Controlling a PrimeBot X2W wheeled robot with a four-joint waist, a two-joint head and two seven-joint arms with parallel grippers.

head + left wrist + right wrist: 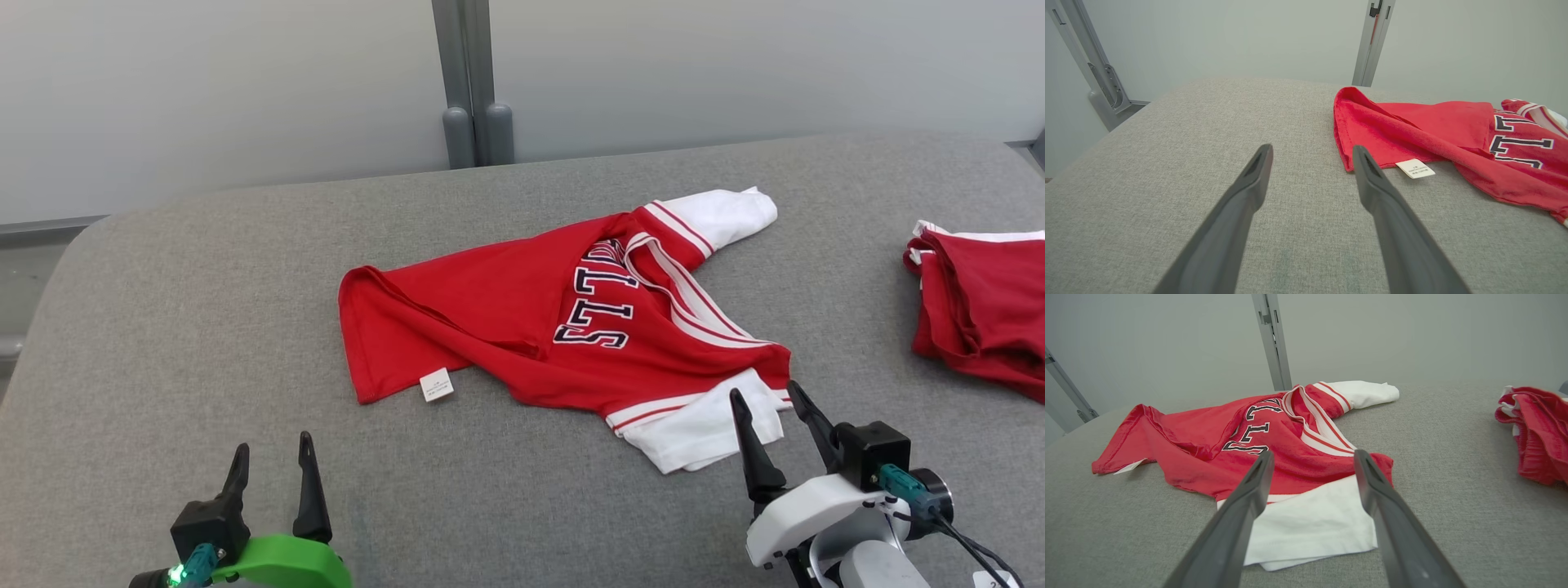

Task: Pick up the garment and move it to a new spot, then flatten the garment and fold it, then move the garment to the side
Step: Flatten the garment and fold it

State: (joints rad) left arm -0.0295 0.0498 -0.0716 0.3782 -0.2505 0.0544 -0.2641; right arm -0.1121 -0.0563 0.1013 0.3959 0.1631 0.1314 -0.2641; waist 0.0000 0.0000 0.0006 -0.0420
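The shirt [563, 327] lies rumpled but spread out in the middle of the grey pad [204, 327]. It is red, with white sleeves and dark lettering [600, 306] on the chest. Its hem end points to the robot's left, where a white label [436, 385] sticks out from under the edge. The far sleeve [718, 214] and the near sleeve [694, 429] are at the right.

The left gripper [273, 442] hangs over the pad's front with its fingers spread wide and nothing between them. It is apart from the shirt, whose hem corner and label show just beyond one finger in the left wrist view. The right gripper [764, 389] is also wide open and empty (its fingertips reach the near sleeve's edge in the head view, though I cannot tell whether they touch cloth). A second garment [980, 310], also red, sits bunched at the pad's right edge, well apart from the shirt.
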